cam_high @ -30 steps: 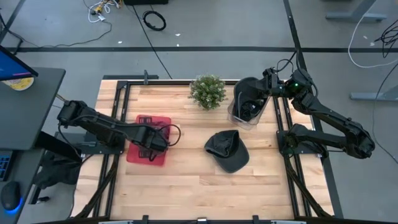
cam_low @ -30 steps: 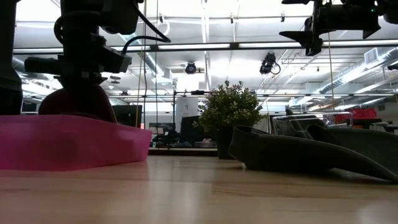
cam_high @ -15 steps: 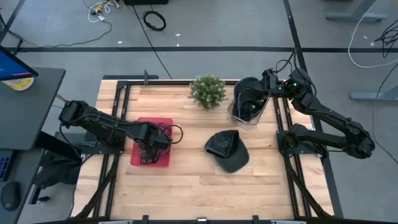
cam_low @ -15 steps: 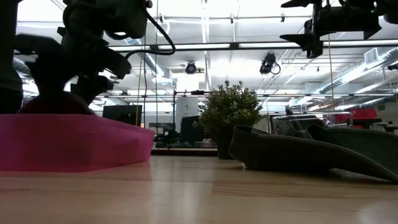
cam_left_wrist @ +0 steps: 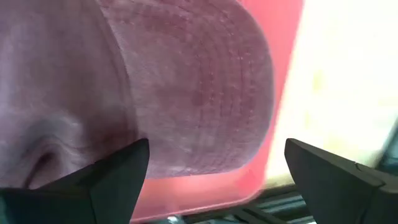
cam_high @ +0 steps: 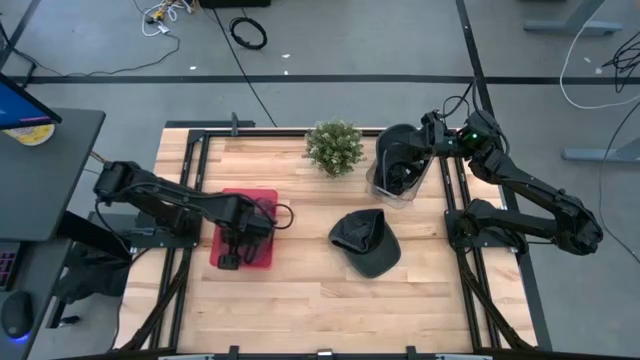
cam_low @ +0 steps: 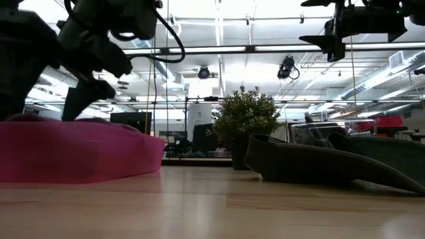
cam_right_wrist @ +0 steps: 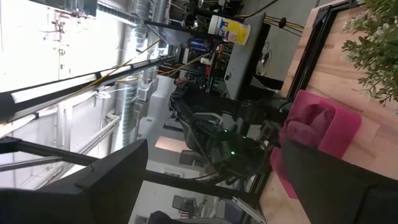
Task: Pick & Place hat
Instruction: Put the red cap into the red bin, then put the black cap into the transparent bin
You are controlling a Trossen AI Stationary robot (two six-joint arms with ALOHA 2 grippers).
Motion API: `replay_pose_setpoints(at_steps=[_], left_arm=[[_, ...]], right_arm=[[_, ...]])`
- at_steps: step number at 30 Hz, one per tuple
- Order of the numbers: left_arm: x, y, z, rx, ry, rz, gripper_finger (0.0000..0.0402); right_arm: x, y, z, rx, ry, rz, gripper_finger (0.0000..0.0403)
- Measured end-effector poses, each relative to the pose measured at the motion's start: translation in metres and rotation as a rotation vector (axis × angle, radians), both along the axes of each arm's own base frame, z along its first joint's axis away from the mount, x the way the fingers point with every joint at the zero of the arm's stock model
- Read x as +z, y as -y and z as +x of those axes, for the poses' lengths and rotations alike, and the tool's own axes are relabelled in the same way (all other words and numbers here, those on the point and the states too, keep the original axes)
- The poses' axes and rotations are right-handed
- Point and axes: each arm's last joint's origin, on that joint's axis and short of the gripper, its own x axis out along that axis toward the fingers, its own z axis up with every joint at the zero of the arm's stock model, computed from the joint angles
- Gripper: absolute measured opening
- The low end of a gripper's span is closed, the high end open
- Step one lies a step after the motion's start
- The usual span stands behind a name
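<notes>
A maroon hat (cam_left_wrist: 186, 93) lies in the red tray (cam_high: 262, 200) on the table's left half, its brim toward the tray's edge (cam_left_wrist: 283, 62). My left gripper (cam_left_wrist: 217, 180) hangs open just above it, pointing steeply down, one finger on either side of the brim. In the high view that arm hides the hat. A dark hat (cam_high: 365, 240) rests flat on the wood at mid-table. My right gripper (cam_high: 425, 150) waits open and level, high over the far right.
A small potted plant (cam_high: 334, 146) stands at the far middle, and a clear container (cam_high: 400, 175) with dark things in it sits beside it, under my right arm. Bare wood spreads along the near side (cam_high: 320, 300).
My left gripper has opened and let go of the maroon hat, turning at the wrist while staying over the tray. The hat's crown, which stood up under the shut fingers, has sunk and now lies low in the tray.
</notes>
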Motion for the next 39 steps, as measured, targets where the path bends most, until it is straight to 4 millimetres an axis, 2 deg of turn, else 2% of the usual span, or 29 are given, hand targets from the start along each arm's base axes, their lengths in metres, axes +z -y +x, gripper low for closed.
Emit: replay_pose_setpoints(at_steps=[11,16,19,22,26,30,35,39], left_arm=[[0.058,0.001,0.002,0.046,0.200,-0.068,0.0376],[0.081,-0.003,0.008,0.137,0.255,-0.073,0.0376],[0.097,-0.008,0.018,0.227,0.360,-0.011,0.0376],[0.117,-0.016,0.030,0.339,0.542,0.094,0.0376],[0.143,-0.028,0.044,0.492,0.768,0.156,0.0376],[0.164,-0.038,0.054,0.601,0.949,0.196,0.0376],[0.176,-0.051,0.062,0.692,1.102,0.218,0.0376],[0.176,-0.060,0.068,0.724,1.124,0.230,0.0376]], right_arm=[[0.000,-0.001,0.000,0.046,0.000,-0.022,0.0371],[0.002,-0.006,-0.002,0.119,0.001,-0.025,0.0371],[0.004,-0.016,-0.004,0.199,0.006,-0.052,0.0371],[0.003,-0.029,-0.008,0.242,-0.022,-0.058,0.0371],[-0.010,-0.047,-0.017,0.269,-0.141,-0.030,0.0371],[-0.031,-0.065,-0.031,0.229,-0.349,0.004,0.0371],[-0.053,-0.085,-0.052,0.154,-0.633,0.013,0.0371],[-0.059,-0.095,-0.061,0.130,-0.726,0.030,0.0371]])
